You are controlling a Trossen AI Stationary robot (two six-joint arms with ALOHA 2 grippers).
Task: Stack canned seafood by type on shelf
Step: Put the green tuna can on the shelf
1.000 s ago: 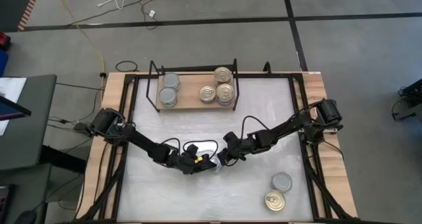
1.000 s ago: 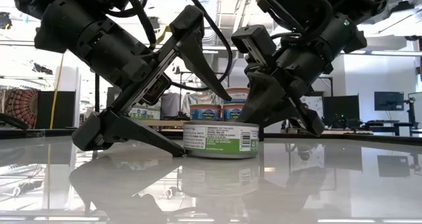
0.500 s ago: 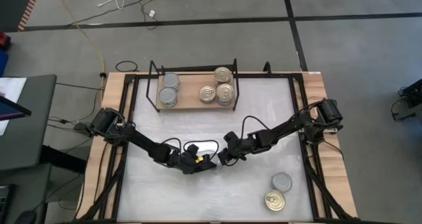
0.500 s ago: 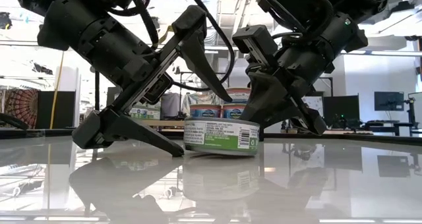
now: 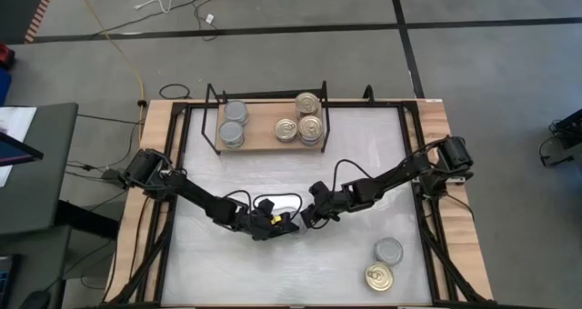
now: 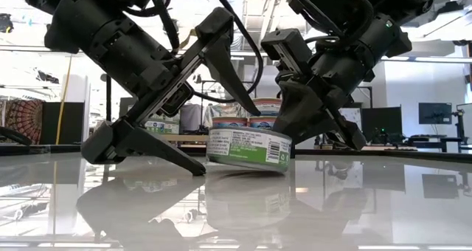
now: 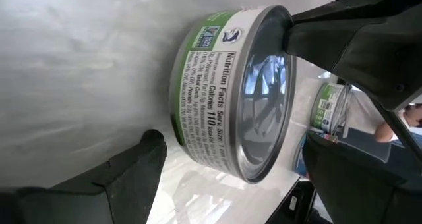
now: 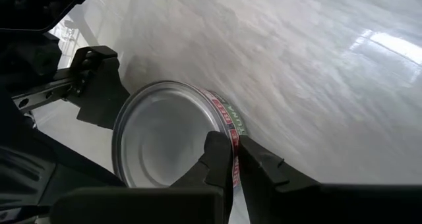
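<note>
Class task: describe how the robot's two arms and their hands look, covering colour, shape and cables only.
Both arms are black and built of chunky jointed segments, with black cables looping loosely alongside them. Each ends in a hand, left and right, with two dark, flat, tapering fingers like angular blades. A small yellow marking shows near the left hand in the high view.

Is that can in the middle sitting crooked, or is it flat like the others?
It's crooked. The green-label can in the middle of the white table is tipped, one edge lifted. The right gripper pinches its rim with shut jaws, and the left gripper has open jaws around it. The cans on the shelf sit flat.
</note>
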